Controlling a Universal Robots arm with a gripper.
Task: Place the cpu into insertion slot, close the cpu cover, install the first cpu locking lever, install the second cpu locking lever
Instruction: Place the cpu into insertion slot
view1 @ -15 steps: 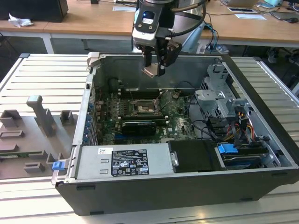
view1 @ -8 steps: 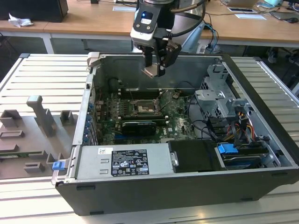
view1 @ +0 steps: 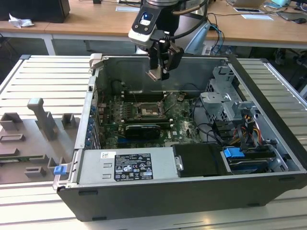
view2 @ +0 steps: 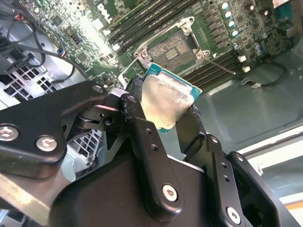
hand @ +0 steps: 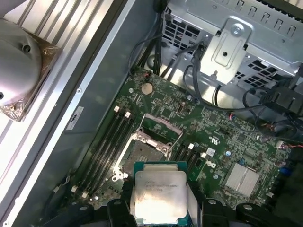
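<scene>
Green motherboard (hand: 222, 142), black fingers (view2: 142, 132) gripping square silvery cpu (view2: 168, 101)

In the exterior view, open air lies mid-frame between the insertion slot (view1: 146, 111) and the pincer (view1: 159, 72) gripping the cpu (view1: 154, 74) above it. The drive cage (view1: 223, 98) and cables (view1: 207, 128) crowd the right. The power supply (view1: 125, 165) walls the lower frame.

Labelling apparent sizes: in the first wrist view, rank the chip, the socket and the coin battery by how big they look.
1. chip and socket: about alike; the chip sits nearer the camera, so unranked.
2. coin battery: smallest.
</scene>
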